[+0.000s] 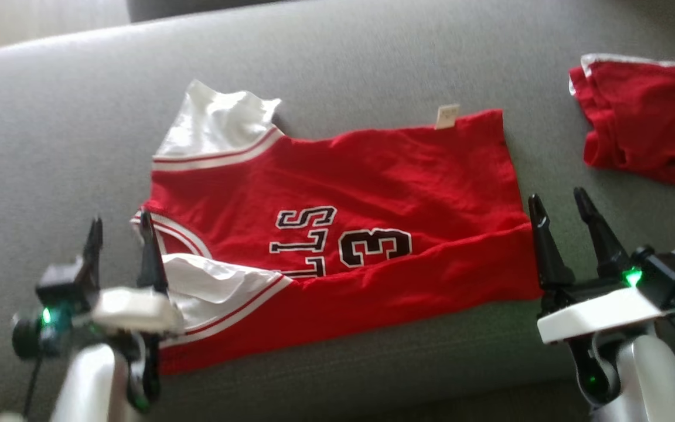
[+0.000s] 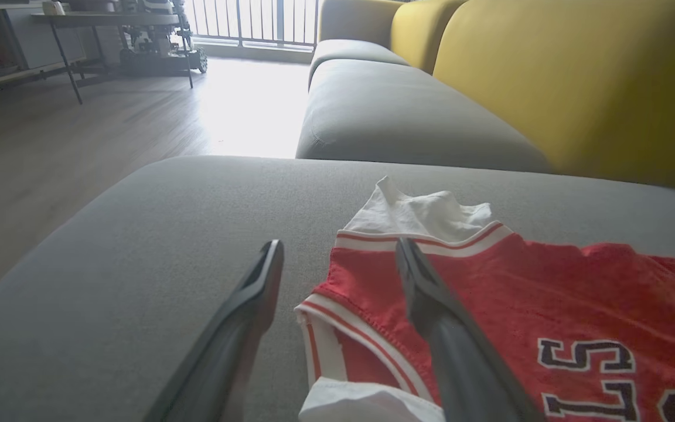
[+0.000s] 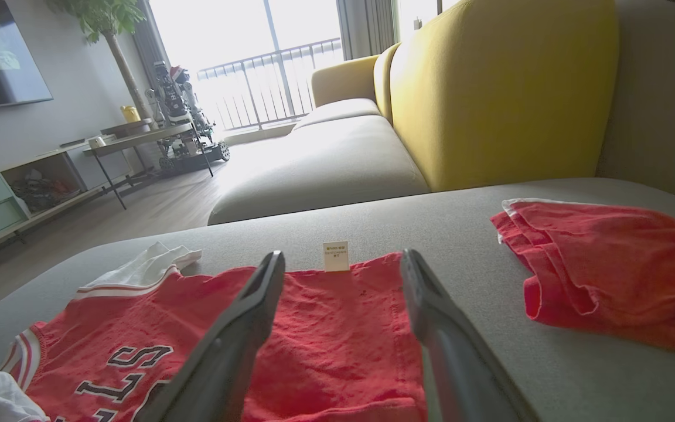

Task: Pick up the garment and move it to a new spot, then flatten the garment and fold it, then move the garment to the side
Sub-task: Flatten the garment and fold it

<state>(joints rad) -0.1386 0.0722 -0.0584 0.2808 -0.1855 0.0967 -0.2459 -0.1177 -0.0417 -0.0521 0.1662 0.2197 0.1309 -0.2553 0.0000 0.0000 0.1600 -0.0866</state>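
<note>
You have the jersey (image 1: 372, 176) (image 2: 548, 293) (image 3: 337, 328) lying spread on the grey cushion (image 1: 50, 117) (image 2: 138, 234) (image 3: 460, 211). Its white-trimmed neck end is toward your left and its hem toward your right, with the black number sideways. It is mostly flat, with wrinkles and its near side folded over onto the front, covering part of the number. A small label (image 1: 447, 116) (image 3: 336, 256) sticks up at its far hem corner.

Your left gripper (image 1: 120, 221) (image 2: 338, 246) is at the jersey's neck end with jaws wide and nothing in them. One finger is over the striped trim and the other over bare cushion. You cannot tell from these views whether it touches the cloth.

Your right gripper (image 1: 556, 196) (image 3: 342, 258) sits just beside the jersey's hem, at the near corner, also spread wide and empty.

Red shorts (image 1: 642, 129) (image 3: 607, 264) lie bunched well apart from the jersey, beyond its hem on the far right. A yellow backrest (image 2: 578, 76) (image 3: 490, 88) rises beyond the jersey's far edge.
</note>
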